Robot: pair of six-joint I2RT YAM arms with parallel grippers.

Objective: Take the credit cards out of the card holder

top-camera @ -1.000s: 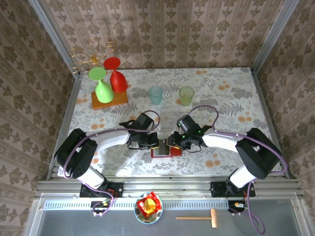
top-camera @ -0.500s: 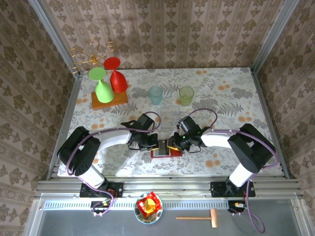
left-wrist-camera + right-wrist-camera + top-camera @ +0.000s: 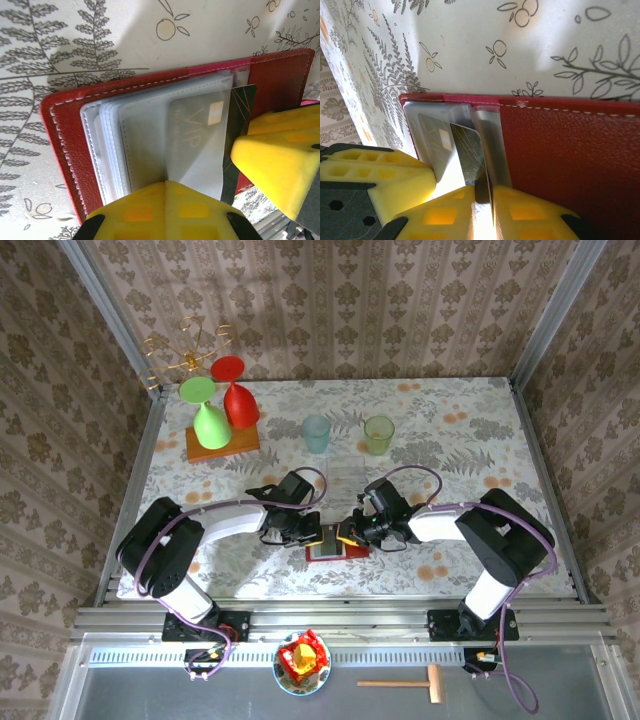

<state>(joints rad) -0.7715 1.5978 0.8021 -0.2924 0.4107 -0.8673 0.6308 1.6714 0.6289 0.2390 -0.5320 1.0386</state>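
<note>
Faintly, "VIP" marks the grey card (right claw [image 3: 483, 197] is closing on the dark one, left claw [image 3: 312, 532] clamps card holder [image 3: 64, 131]).

Both arms reach inward from their bases and meet low over the card holder [image 3: 336, 553]. The left arm [image 3: 215, 520] stretches in from the holder's left side with its wrist angled down. The left gripper [image 3: 304, 531] sits on the holder's left part, its jaws pressed together on a clear pocket leaf. The right arm [image 3: 455, 520] comes in from the holder's right side with its elbow folded back. The right gripper [image 3: 352, 531] rests over the holder's far edge, its jaws closing on the edge of a dark card [image 3: 469, 150]. The two grippers' yellow fingers [image 3: 280, 155] are just beside each other above the holder.
</note>
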